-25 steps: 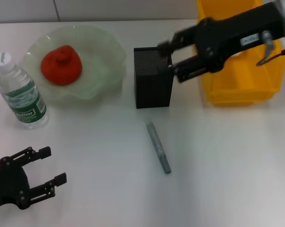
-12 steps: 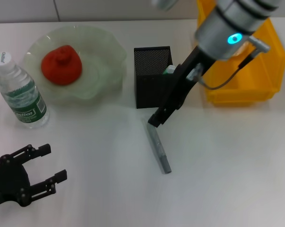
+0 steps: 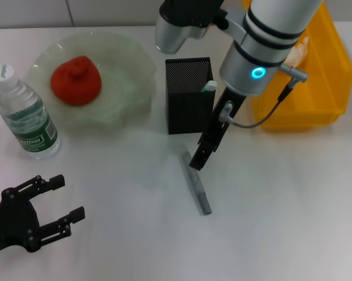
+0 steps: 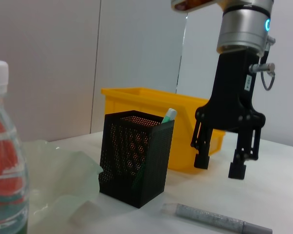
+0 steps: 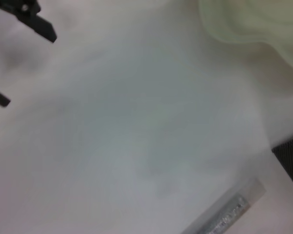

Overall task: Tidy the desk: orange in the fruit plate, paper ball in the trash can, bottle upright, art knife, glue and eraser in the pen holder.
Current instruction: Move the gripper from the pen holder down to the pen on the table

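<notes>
The grey art knife (image 3: 196,183) lies flat on the table in front of the pen holder (image 3: 189,102). My right gripper (image 3: 202,153) points down just above the knife's far end, open, fingers apart with nothing between them (image 4: 218,165). A green-and-white glue tip (image 3: 210,86) sticks out of the black mesh holder. The orange (image 3: 76,80) sits in the fruit plate (image 3: 135,58). The bottle (image 3: 24,114) stands upright at the left. Behind the right arm stands the yellow trash can (image 3: 316,99). My left gripper (image 3: 53,205) rests open at the near left. The paper ball is in the trash can; the eraser is hidden.
In the right wrist view the knife (image 5: 224,217) lies on bare white table, with the plate's rim (image 5: 253,19) and a corner of the holder (image 5: 290,156) at the edges. The right arm's silver body hangs over the holder and bin.
My right arm has come down and turned, with the open gripper now above the art knife. The left gripper has barely moved.
</notes>
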Action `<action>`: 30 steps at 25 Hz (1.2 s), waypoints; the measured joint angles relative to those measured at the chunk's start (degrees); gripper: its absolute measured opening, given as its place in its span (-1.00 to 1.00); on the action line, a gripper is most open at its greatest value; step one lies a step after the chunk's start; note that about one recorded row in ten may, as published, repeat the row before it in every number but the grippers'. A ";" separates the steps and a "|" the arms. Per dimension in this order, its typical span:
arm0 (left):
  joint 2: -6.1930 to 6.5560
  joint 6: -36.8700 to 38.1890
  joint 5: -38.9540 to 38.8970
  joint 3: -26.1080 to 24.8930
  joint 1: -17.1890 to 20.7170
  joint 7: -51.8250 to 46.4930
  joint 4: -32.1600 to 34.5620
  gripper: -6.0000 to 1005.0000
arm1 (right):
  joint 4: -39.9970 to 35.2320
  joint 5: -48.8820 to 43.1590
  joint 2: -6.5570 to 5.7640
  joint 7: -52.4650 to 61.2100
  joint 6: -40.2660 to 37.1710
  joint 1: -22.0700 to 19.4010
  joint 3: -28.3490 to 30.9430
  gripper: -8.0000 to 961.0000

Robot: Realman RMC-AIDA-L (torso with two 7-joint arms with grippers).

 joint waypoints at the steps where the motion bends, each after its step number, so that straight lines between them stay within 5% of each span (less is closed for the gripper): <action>1: -0.02 0.00 0.00 0.00 -0.02 0.00 0.00 0.53 | 0.46 0.56 0.01 0.53 0.48 0.01 -0.53 0.46; 12: -0.40 0.01 0.00 -0.01 -0.63 0.09 0.00 0.53 | 5.25 8.98 0.07 5.46 8.01 -0.46 -11.27 0.46; 30: -1.42 0.01 0.10 0.14 -0.92 0.27 0.57 0.53 | 8.32 11.27 0.08 7.66 12.29 -1.52 -13.95 0.43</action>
